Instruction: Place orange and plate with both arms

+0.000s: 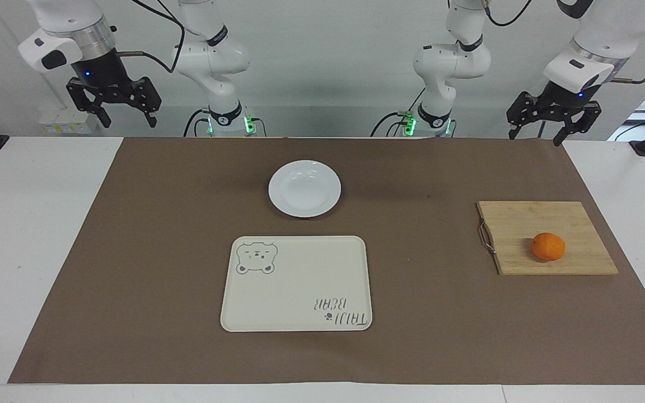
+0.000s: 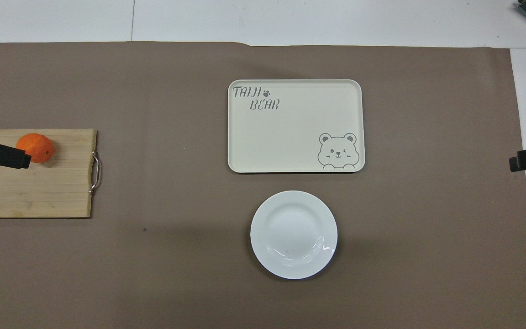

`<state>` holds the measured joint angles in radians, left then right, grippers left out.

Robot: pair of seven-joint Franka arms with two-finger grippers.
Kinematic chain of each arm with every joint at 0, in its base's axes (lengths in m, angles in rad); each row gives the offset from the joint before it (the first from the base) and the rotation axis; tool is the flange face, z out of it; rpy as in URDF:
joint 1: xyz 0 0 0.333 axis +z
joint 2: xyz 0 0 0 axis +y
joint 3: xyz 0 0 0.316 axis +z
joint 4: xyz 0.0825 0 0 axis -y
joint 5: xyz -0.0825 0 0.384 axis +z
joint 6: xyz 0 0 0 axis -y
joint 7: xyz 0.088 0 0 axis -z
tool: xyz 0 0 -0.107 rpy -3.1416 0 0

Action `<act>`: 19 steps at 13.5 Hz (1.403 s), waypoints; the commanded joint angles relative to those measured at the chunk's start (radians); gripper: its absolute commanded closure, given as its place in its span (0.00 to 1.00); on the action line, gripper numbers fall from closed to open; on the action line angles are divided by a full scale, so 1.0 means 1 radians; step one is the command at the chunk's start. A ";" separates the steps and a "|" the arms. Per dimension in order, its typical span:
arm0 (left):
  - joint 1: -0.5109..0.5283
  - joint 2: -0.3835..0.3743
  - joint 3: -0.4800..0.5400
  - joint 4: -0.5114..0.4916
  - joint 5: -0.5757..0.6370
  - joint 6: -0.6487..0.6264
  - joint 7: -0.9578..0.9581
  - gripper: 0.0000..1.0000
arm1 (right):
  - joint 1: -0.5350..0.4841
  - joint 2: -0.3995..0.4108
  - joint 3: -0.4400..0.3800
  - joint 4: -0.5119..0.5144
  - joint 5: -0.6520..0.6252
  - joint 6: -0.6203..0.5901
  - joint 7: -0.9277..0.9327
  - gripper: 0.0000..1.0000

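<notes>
Left gripper [image 1: 553, 127] hanging wide, empty, high above the cutting board's side of the table; orange [image 1: 548, 247] sitting on cutting board [image 1: 546, 238] at its 6 o'clock in the facing view. Right gripper [image 1: 114, 109] wide, waiting; plate [image 1: 304, 188] lying centrally, beside tray [image 1: 297, 284].

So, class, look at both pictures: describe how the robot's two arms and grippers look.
Both arms are glossy white, rounded and jointed, with black bands at the joints, silver wrist collars and black cables. The left gripper and right gripper are black, two-fingered linkage claws. Green lights glow at the bases.
</notes>
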<state>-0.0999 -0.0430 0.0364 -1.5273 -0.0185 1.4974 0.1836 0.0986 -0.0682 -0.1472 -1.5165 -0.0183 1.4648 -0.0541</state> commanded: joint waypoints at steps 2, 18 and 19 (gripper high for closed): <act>-0.003 -0.026 0.003 -0.033 0.003 0.017 -0.003 0.00 | -0.007 -0.008 0.001 -0.007 -0.006 -0.011 -0.021 0.00; 0.000 0.014 0.011 0.027 0.002 -0.013 0.007 0.00 | -0.007 -0.008 0.001 -0.007 -0.006 -0.011 -0.021 0.00; -0.001 0.014 0.011 0.027 0.002 -0.011 0.007 0.00 | -0.007 -0.008 0.001 -0.007 -0.006 -0.011 -0.021 0.00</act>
<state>-0.0998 -0.0397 0.0428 -1.5231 -0.0130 1.4992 0.1837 0.0986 -0.0682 -0.1472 -1.5165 -0.0183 1.4648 -0.0542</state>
